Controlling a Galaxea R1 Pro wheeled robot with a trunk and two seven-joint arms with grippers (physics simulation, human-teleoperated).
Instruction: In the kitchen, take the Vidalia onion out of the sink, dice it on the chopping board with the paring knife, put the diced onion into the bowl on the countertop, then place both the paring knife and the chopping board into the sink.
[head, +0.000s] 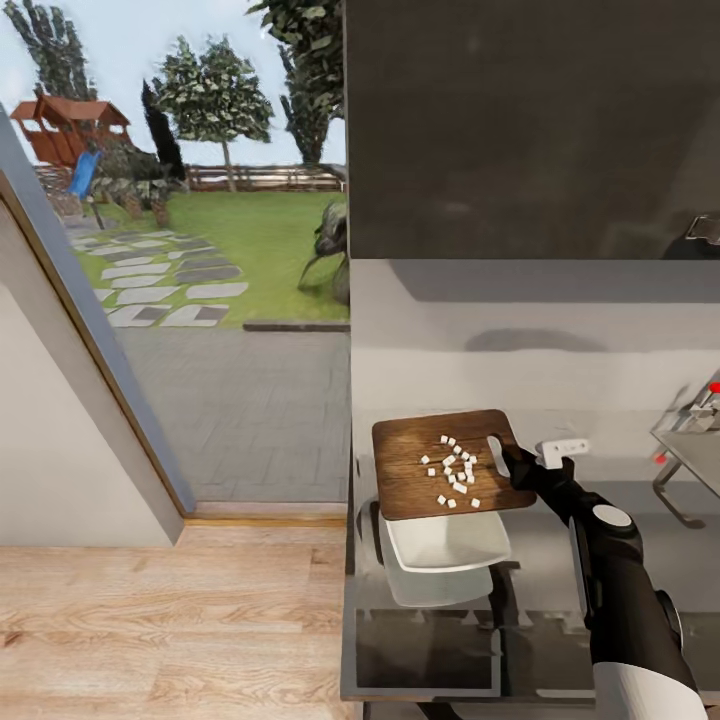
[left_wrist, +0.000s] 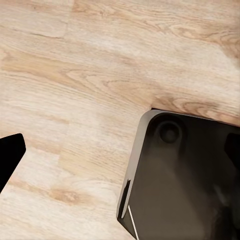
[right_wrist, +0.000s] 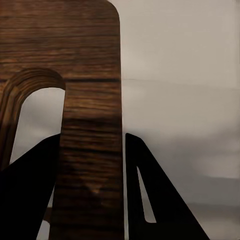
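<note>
Chopping board (head: 425, 470): held clear of the desk (head: 560, 560) by its slot-handle end, roughly level, directly above the bowl (head: 445, 555). Wood-grain top faces up.

Diced onion (head: 455, 472): a scatter of small white cubes resting on the board's top face, clustered toward the handle side, a few nearer the front edge.

Bowl: white, squarish with rounded corners, sitting on the grey desk. Its far part is hidden under the board; the near rim and inner wall are visible.

Right claw (head: 515, 468): pinching the chopping board at the strip beside the oblong slot. In the right wrist view the board (right_wrist: 90, 125) runs between the two dark fingers (right_wrist: 165, 210), one in the slot, the other beyond the board's outer edge.

A small white piece is part of the right claw; what it is cannot be told.

Sink (head: 695, 445): steel, at the right edge of the head view, well apart from the board, with red marks near the tap.

Left wrist view: pale wood floor (left_wrist: 75, 100) and a dark rounded part of the robot's base (left_wrist: 185, 175). A black tip at the frame edge is too little to show whether the left claw is spread or closed: cannot tell.

A window beside the desk gives onto a lawn (head: 260, 230) with trees.
</note>
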